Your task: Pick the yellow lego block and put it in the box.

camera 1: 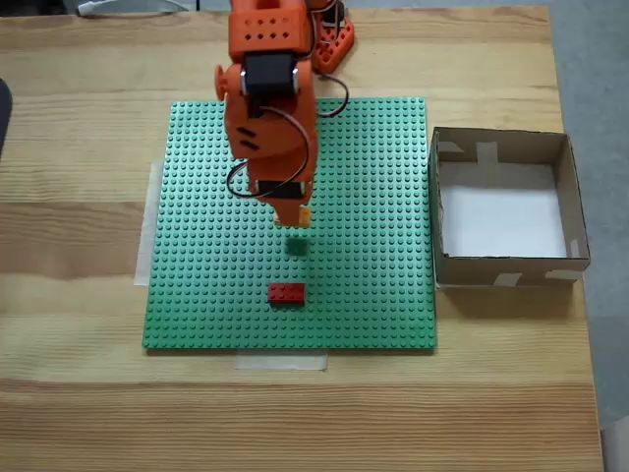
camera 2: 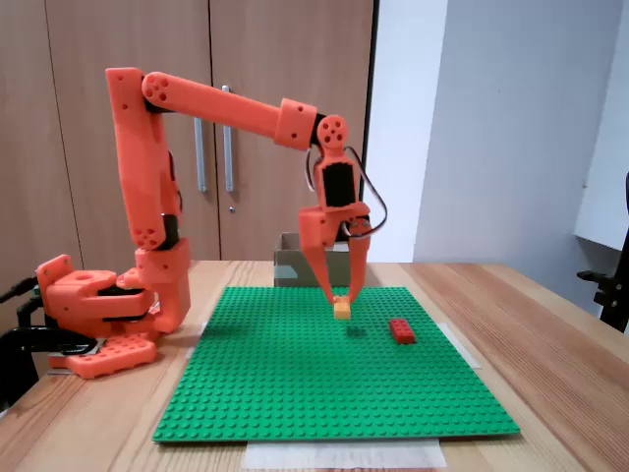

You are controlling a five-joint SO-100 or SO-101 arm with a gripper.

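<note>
Tape, a pale strip (camera 2: 342,454), lies on the light wooden bench (camera 2: 550,383) at the front edge of the green studded plastic baseplate (camera 2: 295,393) in a fixed view taken from the side. Further in on that baseplate, toward its right side, sits the small red rectangular studded brick (camera 2: 401,331), flat and alone. Just to its left and a little further back hangs the orange two-finger claw (camera 2: 342,298), pointing straight down with its fingers drawn together onto the small yellow-orange rectangular lego block (camera 2: 342,309). The block is raised slightly off the studs, with a dark shadow (camera 2: 355,330) on the plate beneath and beside it. Behind the claw stands the brown cardboard box (camera 2: 295,267), only part of its wall showing past the fingers. At the left, the orange plastic arm (camera 2: 147,177) rises from its base (camera 2: 98,305) on the bench and reaches rightward over the plate. Wooden cupboard doors (camera 2: 128,118) with metal handles close the background.

In a fixed view from above, the red brick (camera 1: 286,292) is nearest the bottom edge of the baseplate (camera 1: 197,295), the shadow (camera 1: 297,246) lies above it, and the yellow block (camera 1: 303,216) peeks out under the claw (camera 1: 293,218). The square shallow box (camera 1: 438,216), white-bottomed with pale tape patches on its walls, sits on the bench (camera 1: 79,413) just beside the plate's right edge, well apart from the block.
</note>
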